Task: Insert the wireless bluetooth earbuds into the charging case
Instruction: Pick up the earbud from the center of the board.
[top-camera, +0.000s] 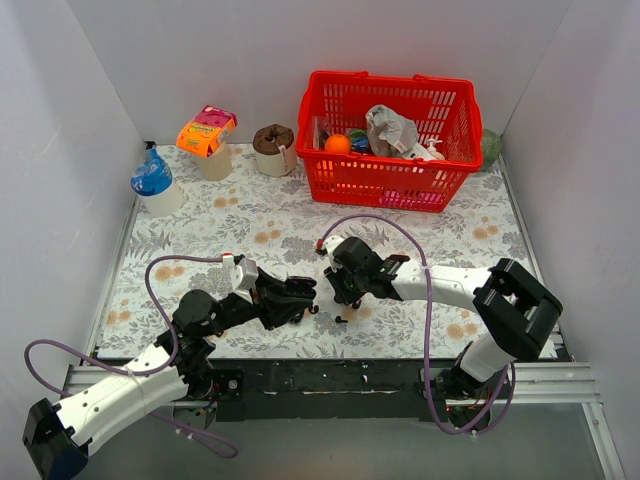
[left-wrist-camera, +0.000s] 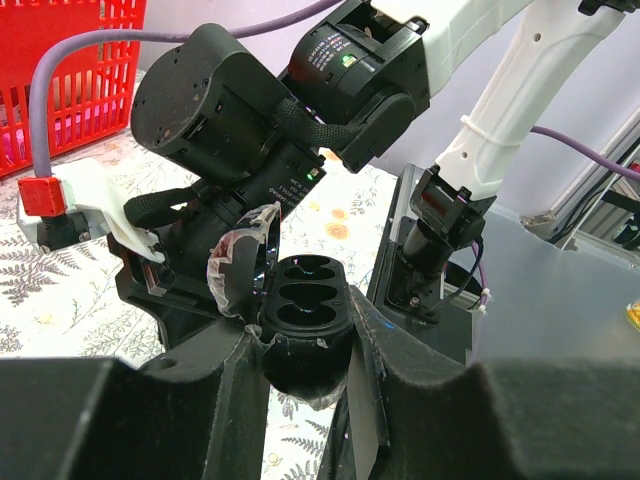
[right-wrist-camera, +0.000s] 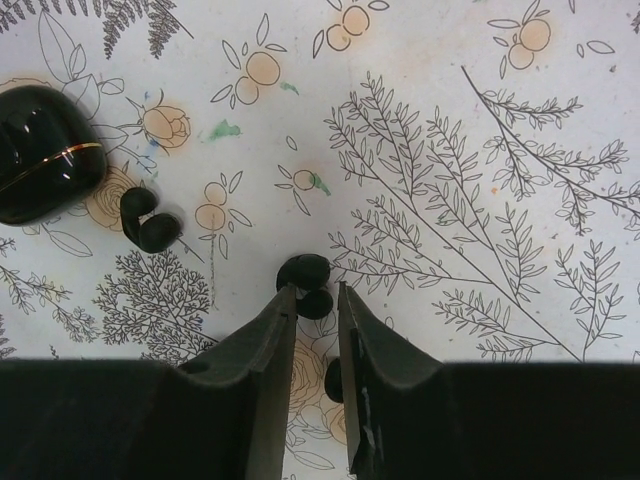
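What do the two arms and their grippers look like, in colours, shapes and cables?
The left arm and the right arm both have white links with bulky black joints. A purple cable loops along each, with a small red plug near the wrist. The left gripper and the right gripper each have two matte black, wedge-shaped fingers.
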